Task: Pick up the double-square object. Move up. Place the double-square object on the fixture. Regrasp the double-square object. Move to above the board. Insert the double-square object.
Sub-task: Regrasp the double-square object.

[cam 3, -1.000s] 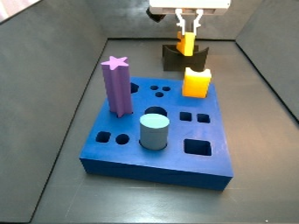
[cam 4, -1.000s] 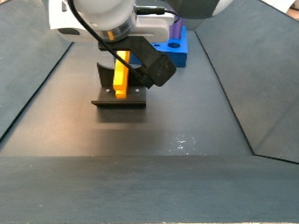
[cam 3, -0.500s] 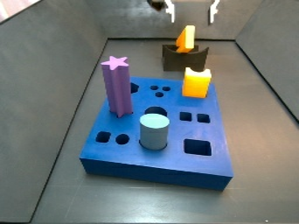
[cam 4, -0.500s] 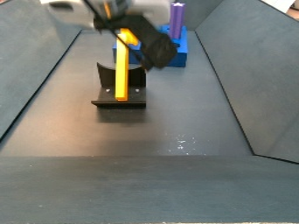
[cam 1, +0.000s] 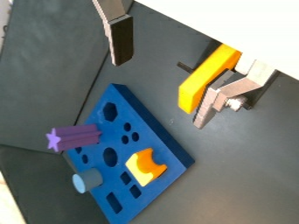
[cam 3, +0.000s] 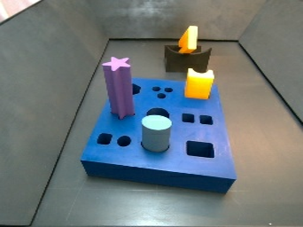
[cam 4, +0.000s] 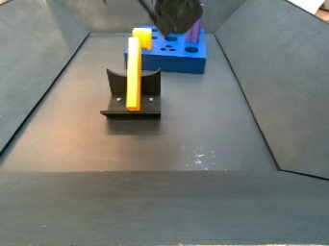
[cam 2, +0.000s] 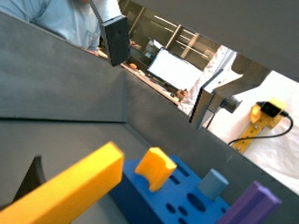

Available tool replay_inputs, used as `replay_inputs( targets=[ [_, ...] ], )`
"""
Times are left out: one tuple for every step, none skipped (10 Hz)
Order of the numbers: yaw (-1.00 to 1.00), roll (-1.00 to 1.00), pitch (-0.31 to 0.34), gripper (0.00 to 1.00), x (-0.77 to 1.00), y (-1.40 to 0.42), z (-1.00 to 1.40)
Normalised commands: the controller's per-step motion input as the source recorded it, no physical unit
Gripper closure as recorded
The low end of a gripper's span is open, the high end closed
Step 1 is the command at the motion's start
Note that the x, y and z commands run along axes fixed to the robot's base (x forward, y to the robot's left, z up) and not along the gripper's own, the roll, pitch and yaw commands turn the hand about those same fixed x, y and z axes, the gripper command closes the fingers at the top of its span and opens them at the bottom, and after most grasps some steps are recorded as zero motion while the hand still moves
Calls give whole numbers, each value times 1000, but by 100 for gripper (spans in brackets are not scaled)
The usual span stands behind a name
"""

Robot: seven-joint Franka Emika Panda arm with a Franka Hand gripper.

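Note:
The double-square object (cam 3: 189, 39), a long orange-yellow bar, leans at a slant in the dark fixture (cam 3: 182, 59) behind the blue board (cam 3: 130, 146). It also shows in a side view (cam 4: 137, 69) leaning on the fixture (cam 4: 133, 104). My gripper (cam 1: 170, 66) is open and empty, high above the fixture. In a wrist view the bar (cam 1: 208, 77) lies below, close to one finger (cam 1: 222, 96) but not between the pads. The gripper (cam 2: 163, 66) has nothing between its fingers. Only a dark part of the hand (cam 4: 178, 12) shows at the top edge of a side view.
On the board stand a purple star post (cam 3: 117, 86), a grey-blue cylinder (cam 3: 157, 133) and a stubby yellow block (cam 3: 199, 82). Several holes in the board are open. Grey walls enclose the floor on both sides.
The gripper opened, let go of the double-square object and rose out of one side view. The bar stays leaning in the fixture.

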Motion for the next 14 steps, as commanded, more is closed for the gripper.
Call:
replay_inputs(
  targets=[
    [31, 1000, 81, 0, 130, -843, 428],
    [30, 1000, 81, 0, 144, -823, 379],
    [29, 1000, 78, 0, 68, -635, 246],
    [28, 1000, 74, 0, 21, -438, 109],
    [27, 1000, 71, 0, 0, -239, 52],
    [25, 1000, 71, 0, -16, -65, 46],
    [25, 1000, 70, 0, -12, -58, 21],
    [24, 1000, 67, 0, -9, -55, 12],
    [24, 1000, 65, 0, -13, -36, 13],
    [24, 1000, 62, 0, -8, -22, 13],
    [24, 1000, 59, 0, -2, -19, 13],
    [25, 1000, 57, 0, 6, -20, 6],
    [26, 1000, 56, 0, 11, -20, 3],
    [27, 1000, 58, 0, 17, -18, 8]
  ],
)
